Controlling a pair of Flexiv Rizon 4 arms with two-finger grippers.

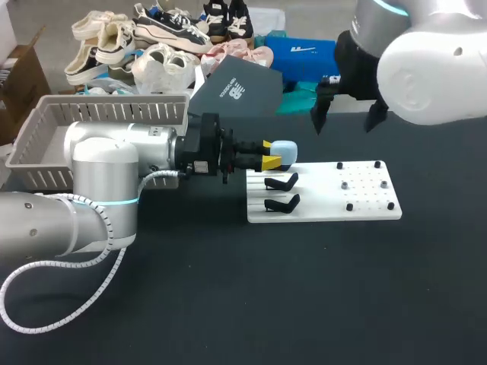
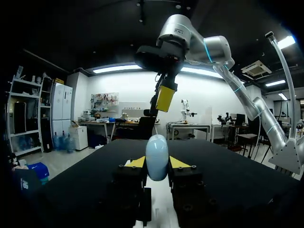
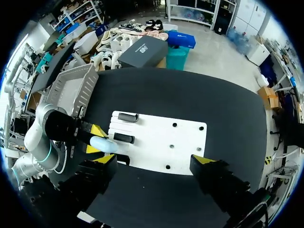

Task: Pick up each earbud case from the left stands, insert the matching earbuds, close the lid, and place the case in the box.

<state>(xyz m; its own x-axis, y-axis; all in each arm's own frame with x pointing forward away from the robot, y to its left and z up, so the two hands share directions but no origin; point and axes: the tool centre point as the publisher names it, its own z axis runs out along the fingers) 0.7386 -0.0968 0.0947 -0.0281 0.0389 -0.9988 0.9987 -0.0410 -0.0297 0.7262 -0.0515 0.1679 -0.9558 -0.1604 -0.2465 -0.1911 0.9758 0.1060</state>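
1. L gripper point(image 1: 268, 161) is clamped on the light-blue earbud case point(image 1: 283, 153). In the L wrist view both yellow tips press its sides, one from each side.
2. The case is held at the far-left corner of the white stand board point(image 1: 319, 201). Can't tell if it touches the board or a stand.
3. Axis: in the L wrist view the case point(image 2: 156, 157) stands taller than wide, its rounded end rising above the tips. From above it sticks out past the tips, along the fingers, toward my R side.
4. Two empty black stands point(image 1: 281, 182) sit just beside the case on the board's near side, one behind the other.
5. Small black pegs point(image 1: 340, 165) dot the board's R half, well apart from the case.
6. A grey basket point(image 1: 46, 129) sits behind the L arm.
7. R gripper point(image 1: 348, 114) hangs high above the board, fingers wide apart, nothing between them, well apart from the case.
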